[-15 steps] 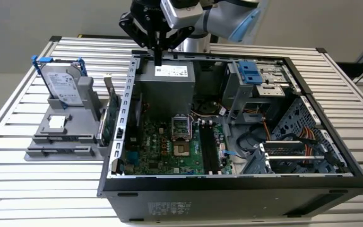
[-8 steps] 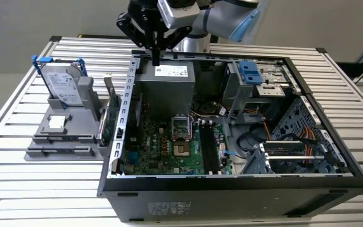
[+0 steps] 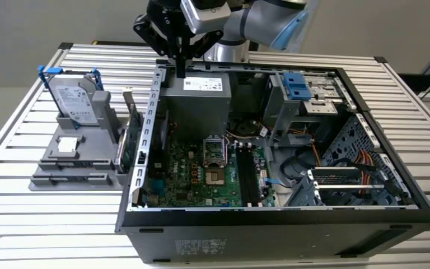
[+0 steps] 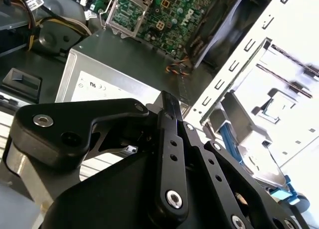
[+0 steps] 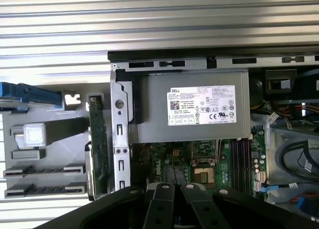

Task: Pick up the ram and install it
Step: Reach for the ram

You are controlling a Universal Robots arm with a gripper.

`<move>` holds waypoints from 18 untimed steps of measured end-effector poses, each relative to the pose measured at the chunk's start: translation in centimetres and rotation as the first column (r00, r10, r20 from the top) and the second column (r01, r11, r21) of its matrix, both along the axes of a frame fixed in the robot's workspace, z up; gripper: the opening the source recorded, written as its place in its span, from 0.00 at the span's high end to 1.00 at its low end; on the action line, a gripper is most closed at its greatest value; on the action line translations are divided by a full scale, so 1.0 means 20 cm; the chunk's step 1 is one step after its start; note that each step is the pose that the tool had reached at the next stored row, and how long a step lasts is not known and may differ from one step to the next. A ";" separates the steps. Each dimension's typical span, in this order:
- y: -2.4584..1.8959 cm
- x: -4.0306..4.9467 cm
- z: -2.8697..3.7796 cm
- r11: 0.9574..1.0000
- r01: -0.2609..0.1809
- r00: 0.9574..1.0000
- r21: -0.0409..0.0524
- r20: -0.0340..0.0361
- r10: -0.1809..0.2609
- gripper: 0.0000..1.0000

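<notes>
Big slatted table (image 3: 20, 224) with the open case (image 3: 275, 224) on it and the power supply (image 3: 196, 98) at the back. The gripper (image 3: 179, 72) hangs just above that, by the case wall, clenched shut with nothing visibly held. I honestly can't pin down the ram. My guess is the low slots (image 5: 45, 189) of the grey holder (image 3: 88, 151), beside the case on the exterior view's left, near the green card (image 5: 97, 139). For the pickup I'd open up first, grip the stick mid-length on its flat faces, and stay off that card. The exterior view gives the gripper's height, while the first wrist view looks straight down on the slots and board sockets (image 5: 241, 159).
</notes>
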State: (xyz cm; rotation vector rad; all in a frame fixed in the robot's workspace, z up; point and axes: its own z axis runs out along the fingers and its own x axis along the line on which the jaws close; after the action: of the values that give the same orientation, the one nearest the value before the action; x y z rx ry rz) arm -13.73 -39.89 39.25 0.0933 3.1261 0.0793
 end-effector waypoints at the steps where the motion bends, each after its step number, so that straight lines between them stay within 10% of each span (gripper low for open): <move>1: 0.000 -0.005 0.000 1.000 0.000 1.000 0.000 0.000 0.000 1.00; 18: 0.000 -0.062 0.000 1.000 0.000 1.000 0.000 0.000 0.000 1.00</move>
State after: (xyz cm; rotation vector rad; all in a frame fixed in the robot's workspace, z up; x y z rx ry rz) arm -14.97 -39.89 39.25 0.0933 3.1264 0.0797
